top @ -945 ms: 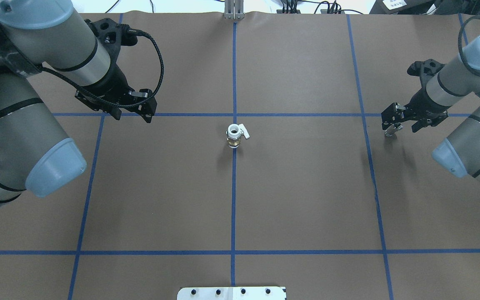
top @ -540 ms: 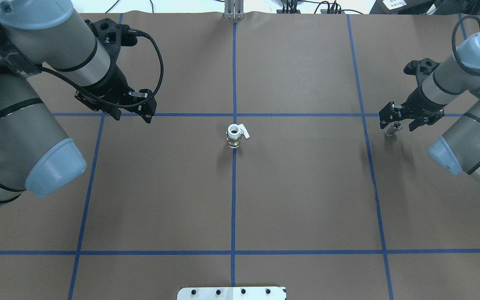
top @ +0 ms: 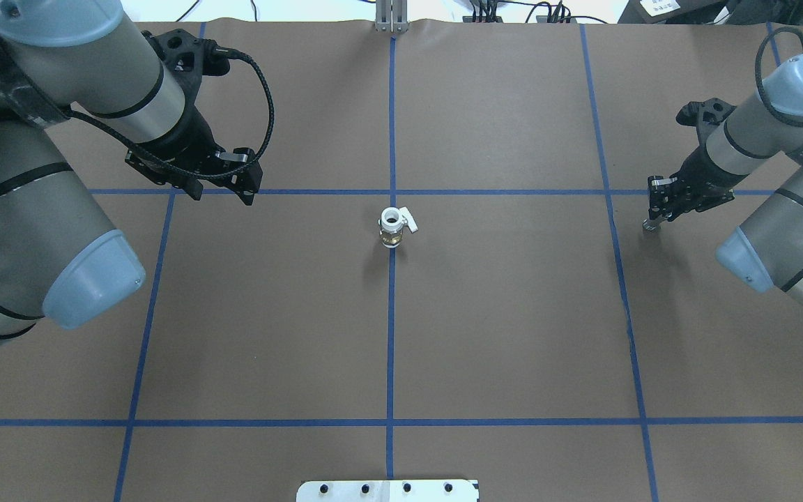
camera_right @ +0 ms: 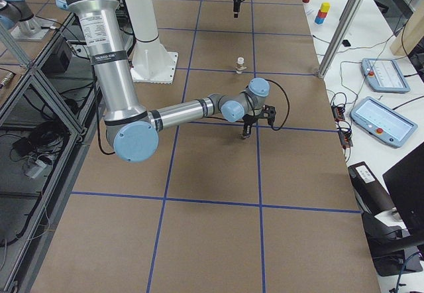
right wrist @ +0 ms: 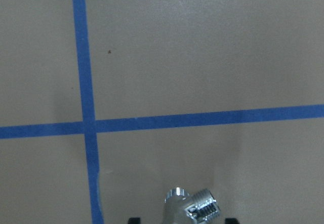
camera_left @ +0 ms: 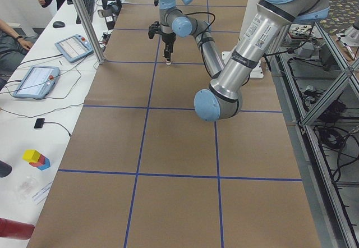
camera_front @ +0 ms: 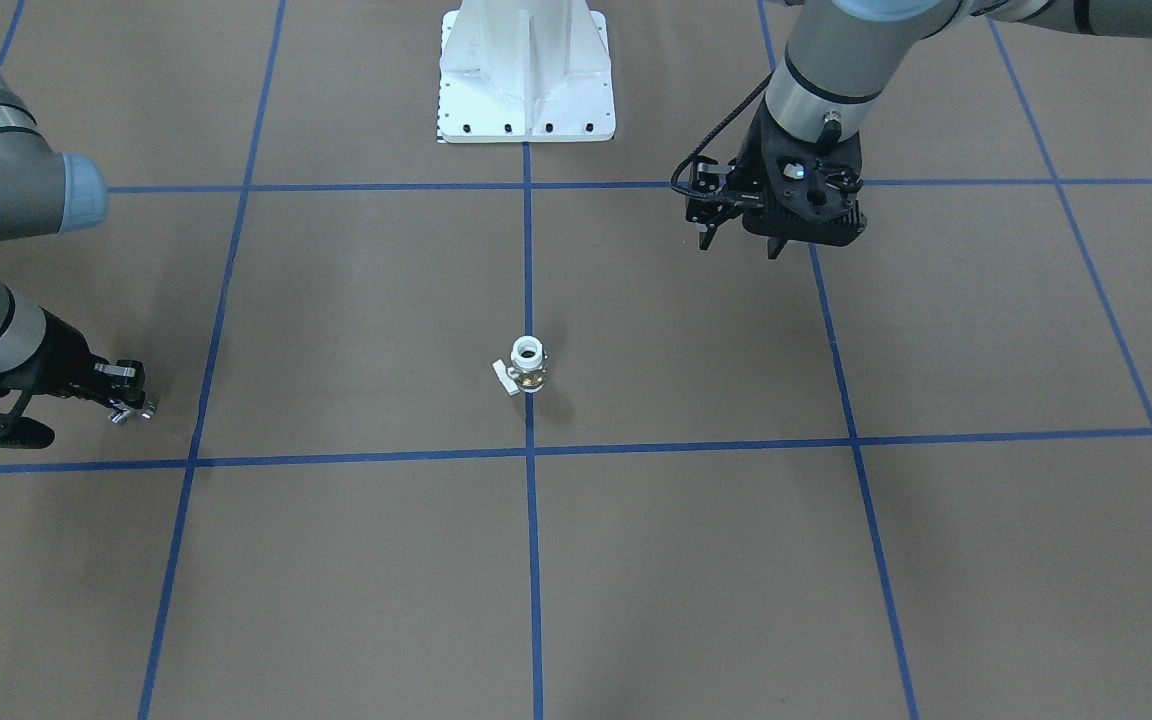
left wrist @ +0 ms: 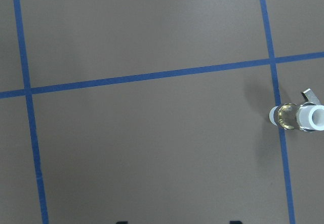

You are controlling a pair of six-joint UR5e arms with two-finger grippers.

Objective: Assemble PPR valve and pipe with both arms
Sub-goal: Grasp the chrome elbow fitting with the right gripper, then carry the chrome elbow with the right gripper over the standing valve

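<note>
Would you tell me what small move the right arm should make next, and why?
Probably lift the pipe straight up once it is gripped: the right claw is still closing around it, low by the table, while the valve stands upright mid-table, apart from the open left claw.
</note>
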